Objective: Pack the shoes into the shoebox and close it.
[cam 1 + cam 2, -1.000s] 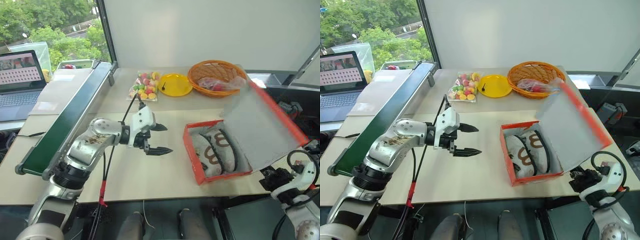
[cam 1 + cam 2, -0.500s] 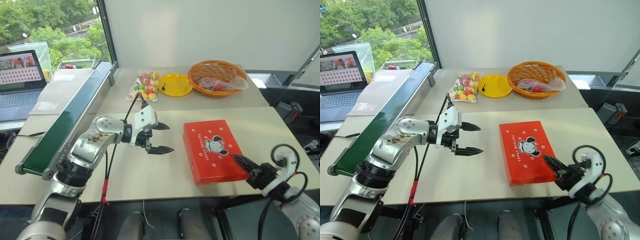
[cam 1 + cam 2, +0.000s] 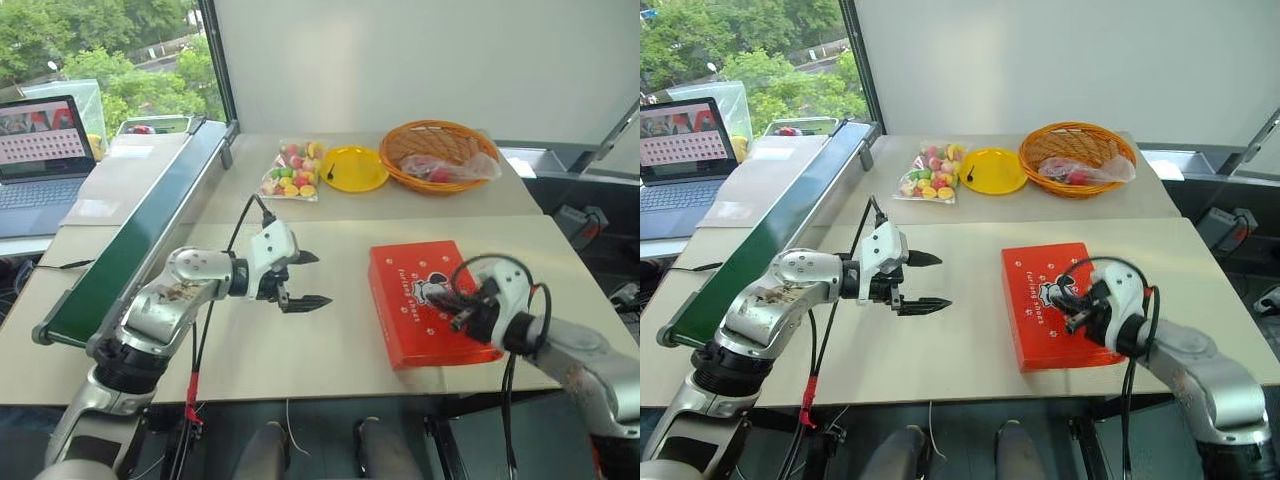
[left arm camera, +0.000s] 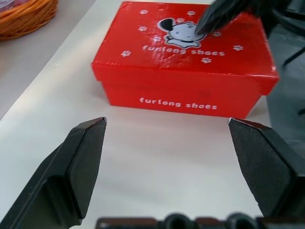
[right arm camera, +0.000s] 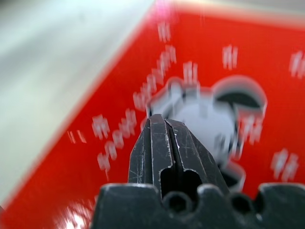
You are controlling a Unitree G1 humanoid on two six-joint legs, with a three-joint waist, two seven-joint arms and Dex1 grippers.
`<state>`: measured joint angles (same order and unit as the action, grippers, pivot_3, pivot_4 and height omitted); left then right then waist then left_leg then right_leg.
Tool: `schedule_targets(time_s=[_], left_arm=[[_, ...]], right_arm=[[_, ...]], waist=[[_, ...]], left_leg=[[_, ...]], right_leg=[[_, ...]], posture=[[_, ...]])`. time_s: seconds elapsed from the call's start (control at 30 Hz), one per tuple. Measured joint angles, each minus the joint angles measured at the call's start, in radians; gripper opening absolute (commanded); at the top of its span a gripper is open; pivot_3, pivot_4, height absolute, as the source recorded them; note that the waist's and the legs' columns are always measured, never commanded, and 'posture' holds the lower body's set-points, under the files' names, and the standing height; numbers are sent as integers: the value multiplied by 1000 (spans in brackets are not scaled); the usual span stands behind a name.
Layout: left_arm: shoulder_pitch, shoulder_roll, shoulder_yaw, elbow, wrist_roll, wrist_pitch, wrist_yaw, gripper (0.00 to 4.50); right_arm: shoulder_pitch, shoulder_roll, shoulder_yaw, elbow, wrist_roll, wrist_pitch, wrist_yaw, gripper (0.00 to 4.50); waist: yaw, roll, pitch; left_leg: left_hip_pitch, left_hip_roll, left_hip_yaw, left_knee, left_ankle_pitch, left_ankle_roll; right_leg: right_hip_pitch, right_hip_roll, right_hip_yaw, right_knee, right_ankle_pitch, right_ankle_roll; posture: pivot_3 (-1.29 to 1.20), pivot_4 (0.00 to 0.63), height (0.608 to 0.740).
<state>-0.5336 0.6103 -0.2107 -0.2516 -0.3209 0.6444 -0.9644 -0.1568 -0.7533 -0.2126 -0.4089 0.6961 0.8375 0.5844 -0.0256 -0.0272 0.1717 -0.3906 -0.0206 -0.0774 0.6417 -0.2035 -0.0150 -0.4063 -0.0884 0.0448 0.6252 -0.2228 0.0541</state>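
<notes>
My right gripper (image 3: pixel 1068 303) hangs nearest to me on the right, its two black fingers pressed tight together with nothing between them, their tips over the lid of the shoebox (image 3: pixel 1035 325) at the cartoon logo (image 4: pixel 180 33); whether they touch the card or hover just above it I cannot tell. The shoebox lies flat on the table (image 3: pixel 330 350), lid down and level, so I judge the closing nearly done and only a firm press left to seat it. The shoes are presumably inside, under the lid. The box's long axis runs away from me, front edge near the table's near edge, far edge toward the middle. My fingers come in from the right side and point leftward across the lid, so the press goes straight down from where they are. My left gripper (image 3: pixel 301 279) hovers over bare table well to the left of the box, fingers spread wide and holding nothing, pointing toward the box's left wall with open table between. The right arm is plainly the nearer one for the press. Farther back stand a bag of sweets (image 3: pixel 291 170), a yellow plate (image 3: pixel 352 168) and a wicker basket (image 3: pixel 440 155), all well apart from the box, and a green conveyor (image 3: pixel 140 235) runs along the left.
</notes>
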Motion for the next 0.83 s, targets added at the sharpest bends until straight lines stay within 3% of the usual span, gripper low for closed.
schedule_targets(time_s=[0.17,0.43,0.63,0.83], left_arm=[[29,2,36,-32,-10,21,33,4372],[40,6,79,-61,-59,79,57,4500],[42,14,115,-90,-117,128,70,4500],[95,77,133,-130,-157,132,32,4500]], right_arm=[[-169,-69,-32,-47,116,57,65,1477],[-228,-141,36,-60,173,112,190,4275],[-230,-187,44,-70,185,122,243,4417],[-200,-275,96,-93,60,74,273,4417]], waist=[[7,-1,1],[13,-2,2],[10,-2,2],[10,-2,2]], left_leg=[[-1,0,-1,0,-2,3],[-2,-2,-1,0,-2,3],[-2,-1,-1,0,-2,3],[-2,-1,0,0,-2,3]], right_leg=[[0,0,-1,-1,0,0],[0,-2,-2,-2,-1,0],[-1,-2,-2,-2,-1,0],[-1,-2,-2,-2,-1,0]], posture=[[0,150,740],[0,150,740],[0,150,740],[0,150,740]])
